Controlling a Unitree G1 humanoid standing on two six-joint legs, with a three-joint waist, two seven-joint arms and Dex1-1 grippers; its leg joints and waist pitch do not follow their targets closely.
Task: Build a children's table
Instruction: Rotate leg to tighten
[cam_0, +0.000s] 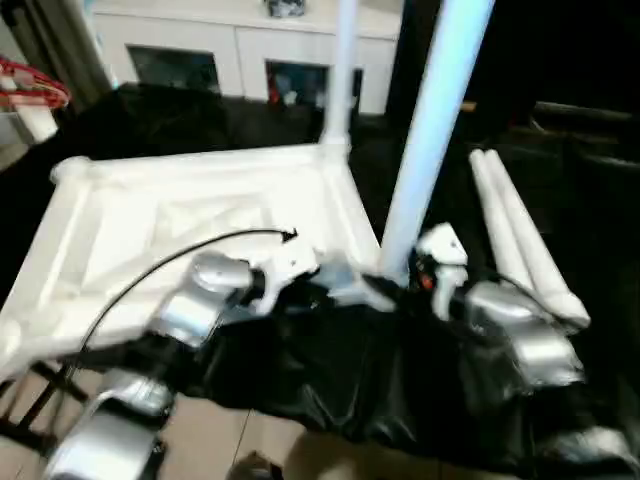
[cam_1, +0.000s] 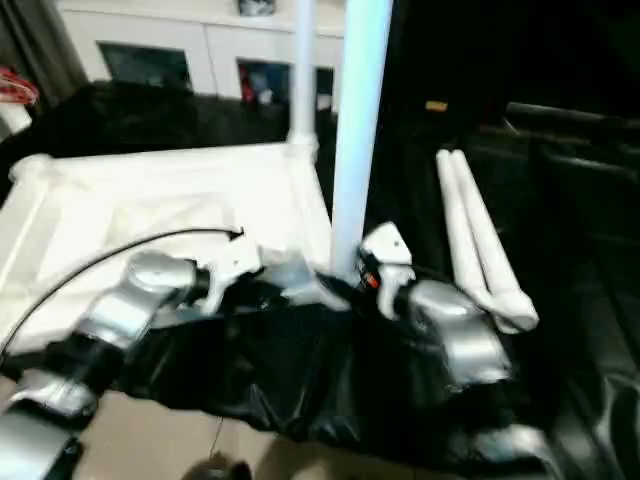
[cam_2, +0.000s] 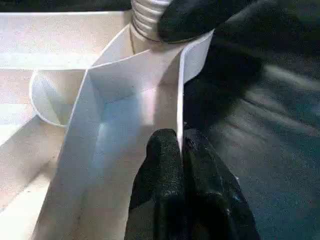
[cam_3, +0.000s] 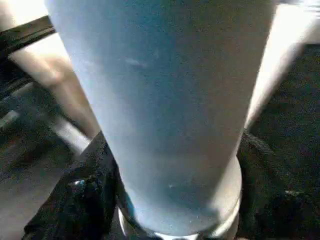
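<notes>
The chief risk, as I judged it, lay at the near corner: the leg (cam_0: 432, 140) stood upright with its threaded end at the corner socket (cam_2: 147, 20), and if it was not yet seated, a tilt from the right gripper (cam_3: 170, 200) could cross the thread or tip the long tube over. A slip of the left pinch would have let the table top (cam_0: 190, 215) turn under the twisting and lose the alignment.

Nearest, the left gripper (cam_2: 181, 150) had its two black fingers pressed together on the thin rim wall of the upturned top, the wall caught between the pads; the ribbed socket lay just beyond the fingertips. The right gripper's fingers stood spread around the base of the upright leg, the tube filling the gap between them, one finger on each side; whether they squeezed it firmly I could not tell.

Beyond both sets of jaws, a second leg (cam_0: 343, 70) stood upright in the far corner. Off to the right gripper's outer side, two spare legs (cam_0: 520, 240) lay side by side on the black cover (cam_0: 330, 380), well apart from either grip.
</notes>
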